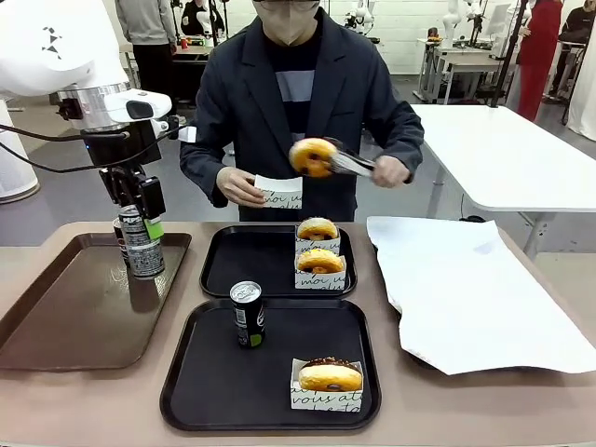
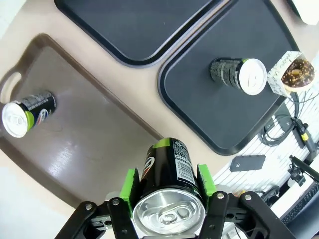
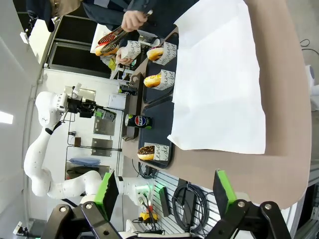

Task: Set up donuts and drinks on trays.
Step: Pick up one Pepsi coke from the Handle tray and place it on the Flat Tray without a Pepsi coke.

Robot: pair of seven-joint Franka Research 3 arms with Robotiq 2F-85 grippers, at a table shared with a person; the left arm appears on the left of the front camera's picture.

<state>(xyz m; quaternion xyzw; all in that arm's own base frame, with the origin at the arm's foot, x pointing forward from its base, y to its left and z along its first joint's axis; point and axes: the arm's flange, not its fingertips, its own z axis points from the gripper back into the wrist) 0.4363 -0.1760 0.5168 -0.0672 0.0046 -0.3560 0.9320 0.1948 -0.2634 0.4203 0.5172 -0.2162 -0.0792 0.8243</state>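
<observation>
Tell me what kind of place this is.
Most likely a robotics lab staged as a donut counter: other robot arms at benches behind the person, cable-strewn racking by the table, and black trays holding sleeved donuts and a can.

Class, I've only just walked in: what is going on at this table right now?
The left end effector holds a soda can above the brown tray. The person's tongs carry a donut toward a paper sleeve. The far black tray has two sleeved donuts, the near black tray one can and one donut. The right end effector hangs open.
</observation>
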